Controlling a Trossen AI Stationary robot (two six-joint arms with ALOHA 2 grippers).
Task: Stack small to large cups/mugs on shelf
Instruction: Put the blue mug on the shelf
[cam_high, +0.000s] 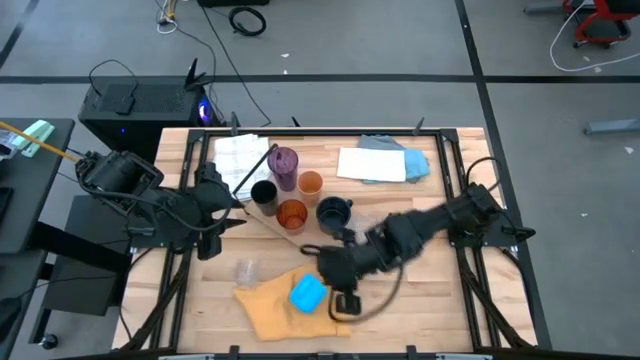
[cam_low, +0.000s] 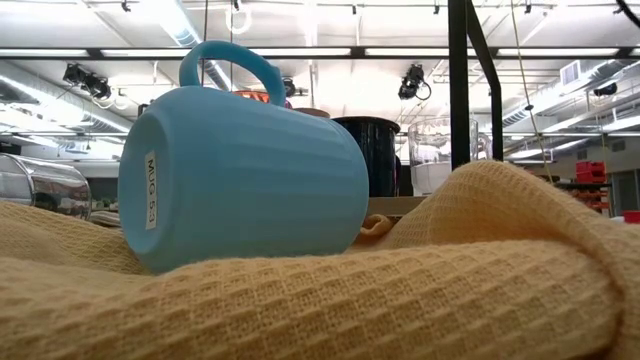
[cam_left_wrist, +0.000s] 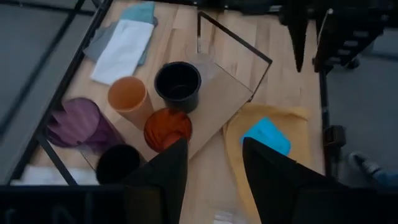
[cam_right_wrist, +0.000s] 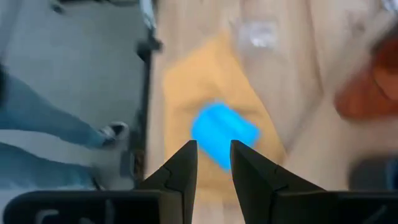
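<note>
The bright blue mug (cam_high: 308, 293) lies on its side on a yellow cloth (cam_high: 270, 310) near the table's front; the low view shows its base (cam_low: 150, 190) facing left and its handle up. The light-wood shelf board (cam_left_wrist: 217, 102) lies slanted mid-table. The black cup (cam_high: 264, 193), amber ribbed cup (cam_high: 292, 214), navy mug (cam_high: 333, 212) and light orange cup (cam_high: 311, 183) stand on it. The purple tumbler (cam_high: 285, 162) is at its far edge. A clear glass (cam_high: 245, 270) stands left of the cloth. My right gripper (cam_right_wrist: 213, 163) hovers open above the blue mug (cam_right_wrist: 224, 132). My left gripper (cam_left_wrist: 214, 168) is open by the board's left end.
White and blue folded cloths (cam_high: 375, 163) and a white cloth (cam_high: 240, 155) lie at the table's far side. Black frame rods run along the table's left and right edges. A person's legs (cam_right_wrist: 37, 118) stand by the table's near edge.
</note>
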